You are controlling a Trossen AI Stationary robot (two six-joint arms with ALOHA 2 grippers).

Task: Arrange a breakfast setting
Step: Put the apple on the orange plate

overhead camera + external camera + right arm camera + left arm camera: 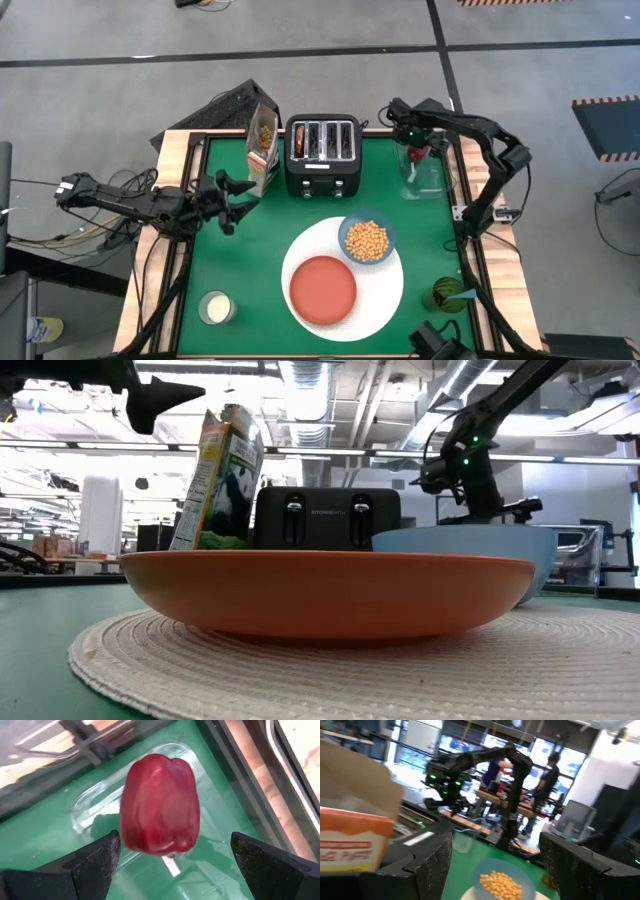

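Wide-open right gripper (172,865) lowered around dark red piece (160,805), container half-hidden beneath.

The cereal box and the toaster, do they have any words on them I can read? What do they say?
"PUFF" on the orange front of the tall cardboard cereal box, in the left wrist view; the rest of that line is cut off and blurred.
Green side panel of the cereal box, low view: printing is too small to read.
Black four-slot toaster: a small brand mark between its levers, too small to read.
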